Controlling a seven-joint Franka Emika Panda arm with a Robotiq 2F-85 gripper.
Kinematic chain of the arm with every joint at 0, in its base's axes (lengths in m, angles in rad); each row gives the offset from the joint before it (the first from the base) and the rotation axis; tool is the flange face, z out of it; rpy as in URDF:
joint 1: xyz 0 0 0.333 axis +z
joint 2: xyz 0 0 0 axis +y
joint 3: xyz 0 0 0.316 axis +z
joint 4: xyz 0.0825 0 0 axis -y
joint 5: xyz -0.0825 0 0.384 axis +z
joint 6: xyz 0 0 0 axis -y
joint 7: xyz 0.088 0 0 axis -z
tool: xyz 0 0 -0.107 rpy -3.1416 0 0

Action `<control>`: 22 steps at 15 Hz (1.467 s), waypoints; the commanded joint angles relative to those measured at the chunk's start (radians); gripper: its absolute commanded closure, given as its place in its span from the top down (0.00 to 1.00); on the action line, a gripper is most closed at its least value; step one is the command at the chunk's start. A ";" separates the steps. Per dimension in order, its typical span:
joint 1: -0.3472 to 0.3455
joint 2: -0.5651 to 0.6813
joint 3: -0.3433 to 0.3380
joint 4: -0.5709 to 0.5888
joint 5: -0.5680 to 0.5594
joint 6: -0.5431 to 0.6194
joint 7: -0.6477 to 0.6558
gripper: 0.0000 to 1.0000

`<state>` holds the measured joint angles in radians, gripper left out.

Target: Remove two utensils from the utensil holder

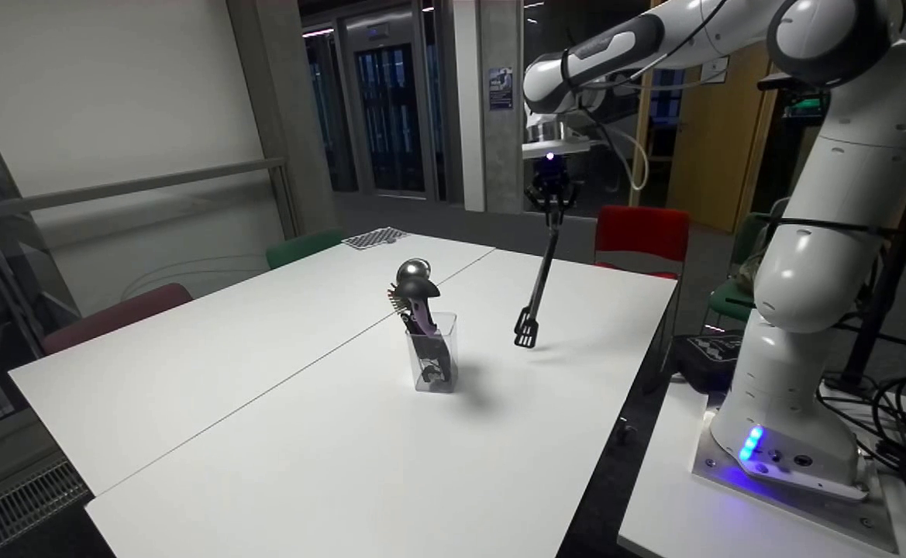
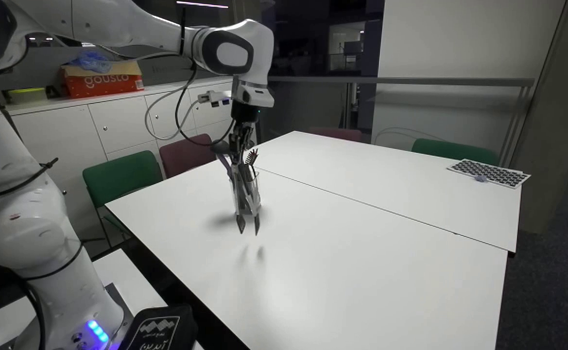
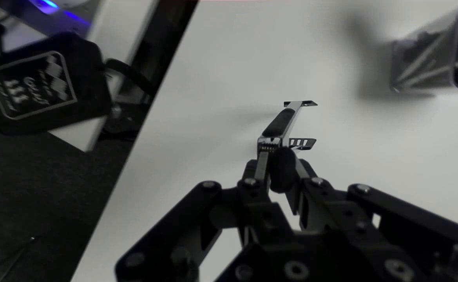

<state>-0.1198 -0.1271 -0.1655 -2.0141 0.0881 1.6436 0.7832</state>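
My gripper (image 1: 553,211) is shut on the top of a pair of black-and-silver tongs (image 1: 543,275). The tongs hang down with two slotted heads just above the white table (image 1: 328,457). In the wrist view the gripper (image 3: 281,168) pinches the tongs (image 3: 279,123) at their dark top end. The clear utensil holder (image 1: 446,364) stands upright on the table, apart from the tongs. Several utensils (image 1: 420,306) lean in it, including a dark round head with a purple handle. In an exterior view the tongs (image 2: 238,194) partly hide the holder (image 2: 255,182). It also shows in the wrist view (image 3: 424,64).
A black case (image 3: 48,82) lies by the robot base, beyond the table's edge. A checkered board (image 2: 490,173) lies at the far corner of the table. Green, red and maroon chairs stand around it, such as the red chair (image 1: 642,236).
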 commanded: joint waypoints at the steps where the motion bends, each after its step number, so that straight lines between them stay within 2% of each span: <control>1: -0.010 0.002 0.021 0.094 -0.025 -0.280 -0.062 0.03; 5: -0.007 0.077 0.043 0.256 -0.118 -0.573 -0.025 0.03; 7: -0.003 0.078 0.051 0.289 -0.162 -0.517 -0.021 0.03; 11: 0.008 0.106 0.062 0.323 -0.185 -0.247 -0.092 0.03; 15: 0.011 0.116 0.067 0.286 -0.192 0.042 -0.081 0.03; 18: 0.014 0.153 0.064 0.285 -0.182 0.138 -0.078 0.03; 22: 0.019 0.204 0.061 0.280 -0.156 0.203 -0.068 0.03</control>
<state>-0.1046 0.0529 -0.1009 -1.7313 -0.0807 1.7957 0.7092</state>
